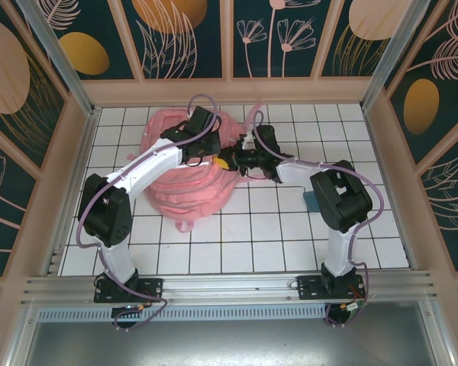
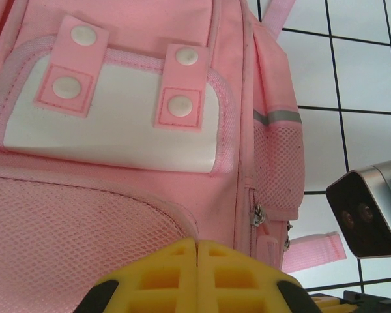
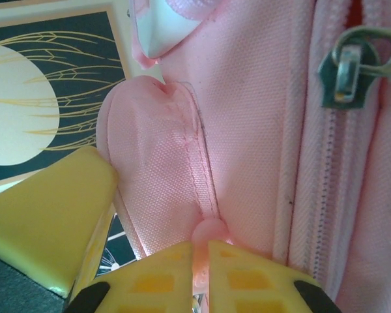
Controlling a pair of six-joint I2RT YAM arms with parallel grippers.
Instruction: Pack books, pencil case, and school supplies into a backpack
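Your left gripper point(image 2: 197, 264) is closed, its yellow fingers pressed flat together with nothing seen between them. Directly ahead of it lies the front of the pink backpack point(image 2: 117, 19). A mesh pocket point(image 2: 72, 235) is nearest the fingers, and beyond that is a pale shiny panel point(image 2: 111, 137) crossed by two snap tabs point(image 2: 72, 65). Off to its right, past the side mesh pocket point(image 2: 277, 163), the silver wrist camera point(image 2: 371, 208) of the other arm sits close by.

Your right gripper point(image 3: 201, 270) is pinched on a pink fabric tab point(image 3: 208, 233) of the backpack, fingers almost touching, with the fabric caught in the slit between them. Up and to the right of those fingers runs a zip point(image 3: 332, 195) with a metal puller point(image 3: 345, 68). Just to their left is a yellow block point(image 3: 52, 222); you cannot tell whether it is the other gripper's finger.

In the top view, both wrists meet over the far right edge of the backpack, which lies on the white tiled table point(image 1: 275, 236).
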